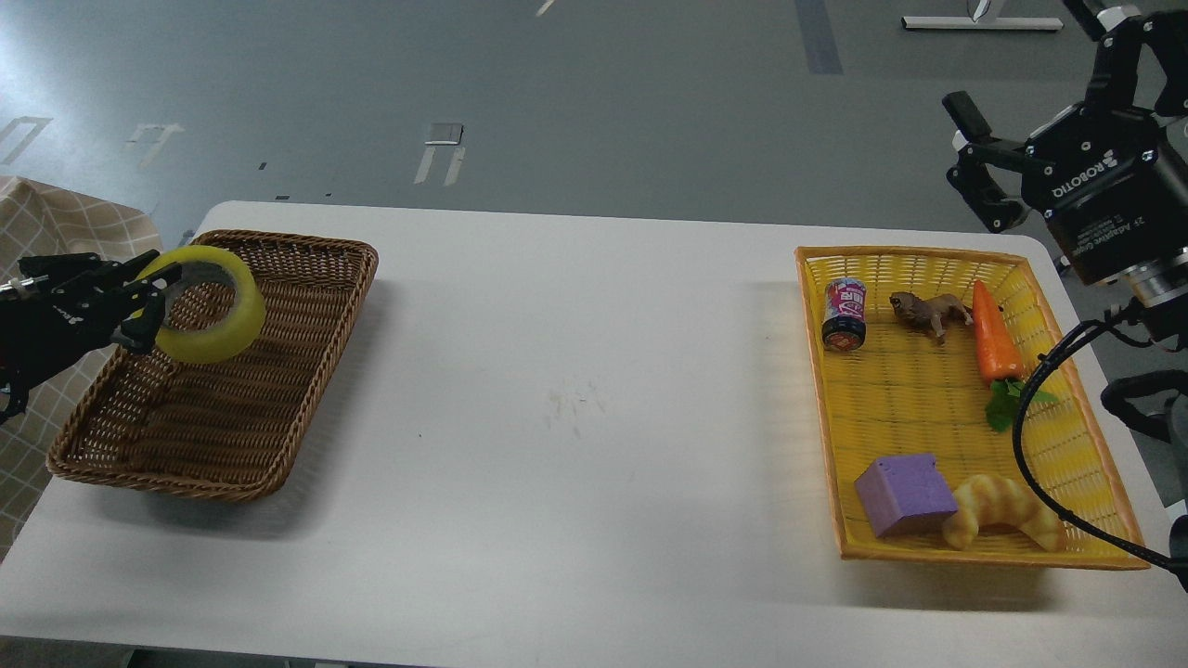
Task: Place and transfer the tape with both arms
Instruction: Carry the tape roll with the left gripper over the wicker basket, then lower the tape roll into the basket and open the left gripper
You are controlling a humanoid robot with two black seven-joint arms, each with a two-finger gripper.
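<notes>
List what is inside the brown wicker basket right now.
Its visible floor is bare. The brown wicker basket has the tape held above it by the left gripper; the weave behind the roll is hidden.

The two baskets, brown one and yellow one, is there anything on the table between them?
No. In the head view the white table between the brown basket and the yellow basket is bare, apart from faint smudges.

Grey glossy floor [594, 93] beyond white table [575, 417], marked with pale tape patches; checked cloth [56, 232] far left; white stand base [982, 23] far right.
</notes>
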